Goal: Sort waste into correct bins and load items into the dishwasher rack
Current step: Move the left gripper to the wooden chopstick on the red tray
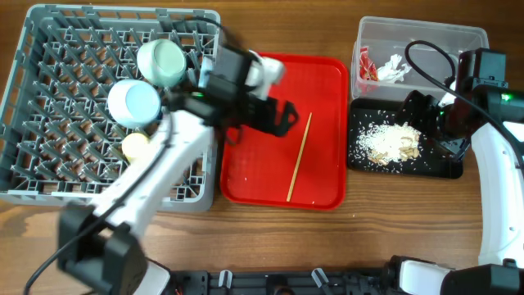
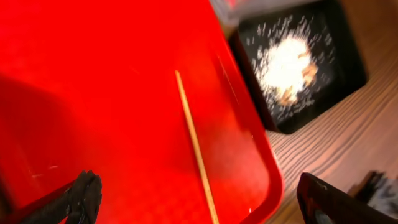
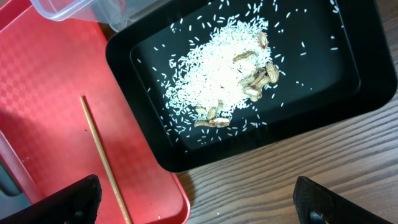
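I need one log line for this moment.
left pincer open above red tray | chopstick on red tray | right pincer open above black tray of rice

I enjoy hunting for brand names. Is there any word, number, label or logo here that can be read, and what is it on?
None: no text can be read in any view.
On the small red-and-white wrapper in the clear plastic rectangular tub: possibly print, too small to read.
On the red serving tray, the shallow black rectangular tray and the large grey plastic crate: no markings visible.
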